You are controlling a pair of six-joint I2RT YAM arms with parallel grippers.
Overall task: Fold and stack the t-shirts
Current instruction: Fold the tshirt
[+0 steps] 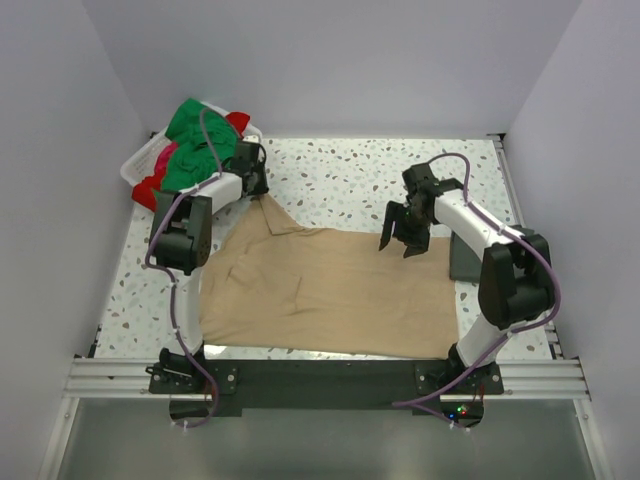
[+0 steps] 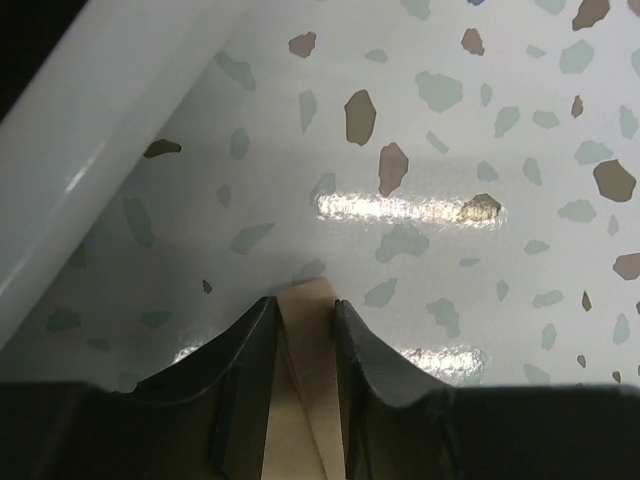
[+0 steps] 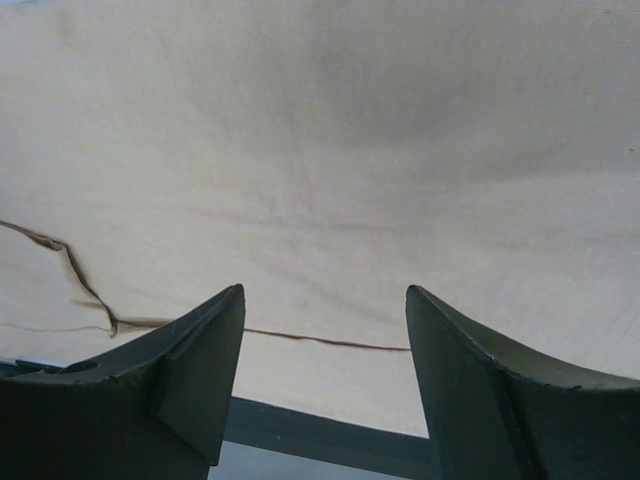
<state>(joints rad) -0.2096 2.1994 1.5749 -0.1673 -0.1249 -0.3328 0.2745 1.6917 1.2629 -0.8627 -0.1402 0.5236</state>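
We see a large tan cotton t-shirt spread nearly flat across the middle and lower part of the speckled terrazzo table in the top view. One narrow corner of it is drawn up toward the upper left.

The left gripper sits at that corner. In its wrist view the left gripper has its two dark fingers drawn close together with a strip of the tan cloth pressed between them. We read this as a pinch on the shirt's corner, low over the glossy table.

The right gripper hangs over the shirt's upper right edge. In its wrist view the right gripper has its jaws spread wide, with nothing between them and only the smooth tan fabric below, crossed by a thin crease at lower left.

At the upper left of the top view a white plastic basket stands on the table. It holds a heap of bright green t-shirts, with red cloth spilling over its near rim and a sliver of pink cloth in between.

At the right, just beside the tan shirt's edge, stands a dark grey box-like block. The right arm half hides it, and we cannot tell more about it.
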